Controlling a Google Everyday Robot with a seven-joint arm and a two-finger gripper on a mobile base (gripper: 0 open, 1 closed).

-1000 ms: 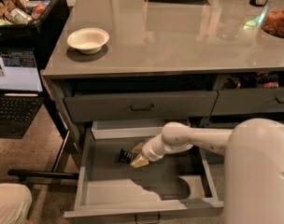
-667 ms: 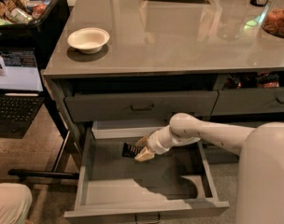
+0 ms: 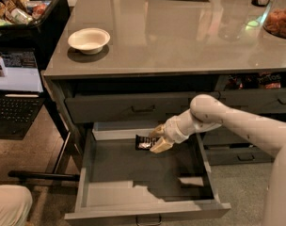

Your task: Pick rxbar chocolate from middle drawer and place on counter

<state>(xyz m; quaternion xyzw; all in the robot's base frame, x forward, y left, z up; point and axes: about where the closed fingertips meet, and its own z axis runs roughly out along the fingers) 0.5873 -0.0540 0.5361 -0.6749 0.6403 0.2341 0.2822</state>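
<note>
In the camera view, I am holding my gripper [image 3: 158,139] inside the open middle drawer [image 3: 133,210], near its back wall and just under the closed top drawer [image 3: 133,108]. My two fingers are pinching the right end of the rxbar chocolate [image 3: 143,143], one above it and one below, so the black wrapper is sticking out to the left of them. The bar is already hanging clear of the drawer floor.

So I am judging the grasp as done, and the drawer itself is pulled out far enough to work in. What I am leaving undone is the rest: the bar is not yet out of the drawer, and it is not yet on the counter [image 3: 180,41]. The counter is sitting well above my gripper, with a white bowl [image 3: 89,40] toward its left side and bare glossy surface beside that where I am expecting to set the bar down.
</note>
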